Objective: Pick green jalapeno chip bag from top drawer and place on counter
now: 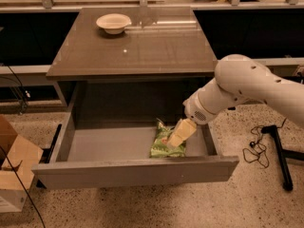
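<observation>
One gripper low in the open drawer, over the chip bag

One white arm (pixel 247 82) reaches in from the right and bends down into the top drawer (pixel 135 171), which stands pulled out well past the edge of the counter (pixel 137 46). At the arm's end the pale cream gripper (pixel 179 134) slants down and to the left, its tip over the right half of the green jalapeno chip bag (pixel 161 147). Gripper and bag overlap in this view, so I cannot tell how wide the gripper stands, nor whether it has hold of the bag or only touches it.

The bag lies on the drawer floor, right of the middle and close behind the front panel. It is crinkled, light and dark green with white patches, and its upper corner sticks up just left of the gripper. No other thing shows on the grey drawer floor around it.

On the glossy grey-brown counter above, a pale bowl (pixel 114 22) sits near the back left corner, well apart from the drawer and the arm. Light glints off the counter top near the back edge.

At the left edge a cardboard box (pixel 14 167) stands on the speckled floor (pixel 266 203) beside the drawer's left corner. To the right, under the arm, a dark stand (pixel 281 151) rests on the floor with a thin black cable (pixel 254 148) looped next to it
</observation>
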`<act>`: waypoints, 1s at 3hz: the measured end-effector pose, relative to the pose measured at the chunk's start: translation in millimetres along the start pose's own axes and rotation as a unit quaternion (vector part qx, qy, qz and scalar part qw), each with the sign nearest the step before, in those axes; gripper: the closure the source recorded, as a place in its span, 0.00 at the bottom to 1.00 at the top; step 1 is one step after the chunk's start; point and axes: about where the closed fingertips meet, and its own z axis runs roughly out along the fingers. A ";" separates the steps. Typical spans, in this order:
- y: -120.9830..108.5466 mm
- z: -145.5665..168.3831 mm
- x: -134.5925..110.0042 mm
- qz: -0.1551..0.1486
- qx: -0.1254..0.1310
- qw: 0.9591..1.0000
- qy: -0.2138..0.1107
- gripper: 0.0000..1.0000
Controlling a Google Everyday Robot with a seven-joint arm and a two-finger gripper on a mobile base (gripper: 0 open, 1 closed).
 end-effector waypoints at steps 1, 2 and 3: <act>-4.6 31.7 -1.7 0.010 -0.023 1.000 0.000 0.00; -7.4 59.2 -9.9 0.007 -0.045 0.999 -0.002 0.00; -9.0 91.2 -2.8 0.010 -0.067 0.998 0.017 0.00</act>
